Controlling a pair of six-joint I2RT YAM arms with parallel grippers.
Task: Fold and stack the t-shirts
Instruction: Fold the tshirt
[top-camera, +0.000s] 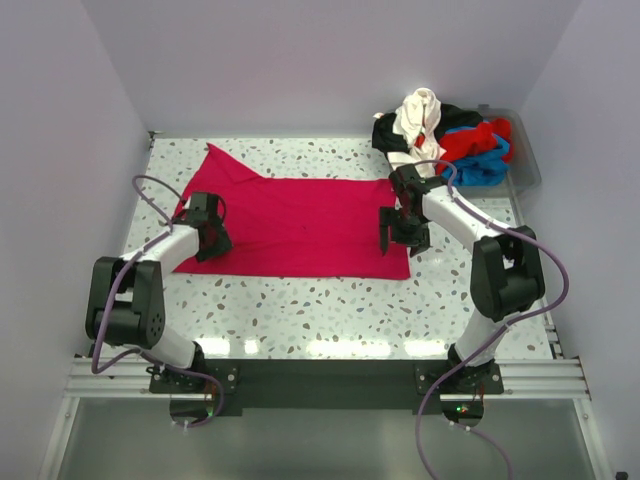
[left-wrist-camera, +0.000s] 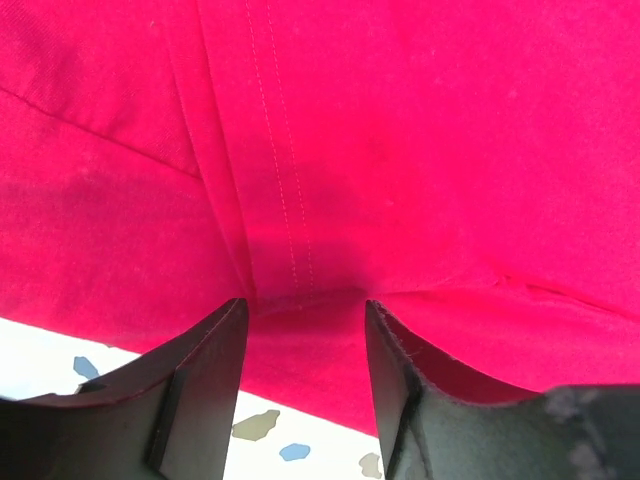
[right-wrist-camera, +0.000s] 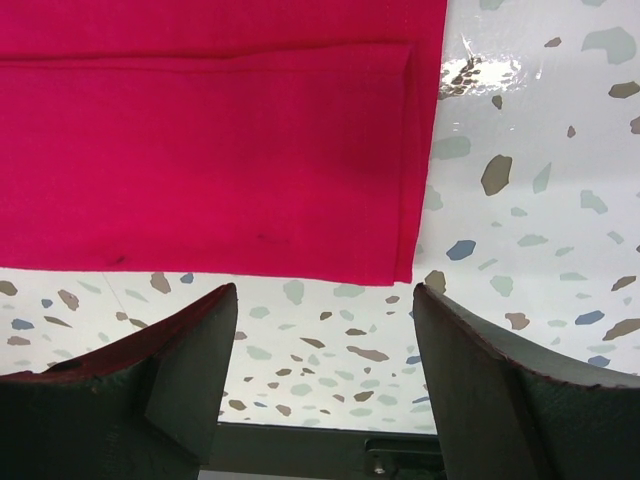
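The large crimson-pink t-shirt (top-camera: 300, 225) lies flat across the middle of the table, one sleeve pointing to the far left. My left gripper (top-camera: 212, 240) is down at its left end. In the left wrist view the two fingers stand apart, astride the near edge of the pink cloth (left-wrist-camera: 400, 150) beside a stitched seam, so the left gripper (left-wrist-camera: 305, 310) is open. My right gripper (top-camera: 400, 238) hangs open over the shirt's near right corner (right-wrist-camera: 200, 150), nothing between the right gripper (right-wrist-camera: 325, 300) fingers but table. Cream (top-camera: 418, 115), black (top-camera: 385, 135), red (top-camera: 470, 138) and blue (top-camera: 480, 165) t-shirts are heaped at the back right.
A clear grey plastic bin (top-camera: 525, 150) stands in the far right corner with the heap spilling over its rim. The speckled table (top-camera: 300, 300) is walled in white at the back and sides. A black rail with the arm bases runs along the near edge.
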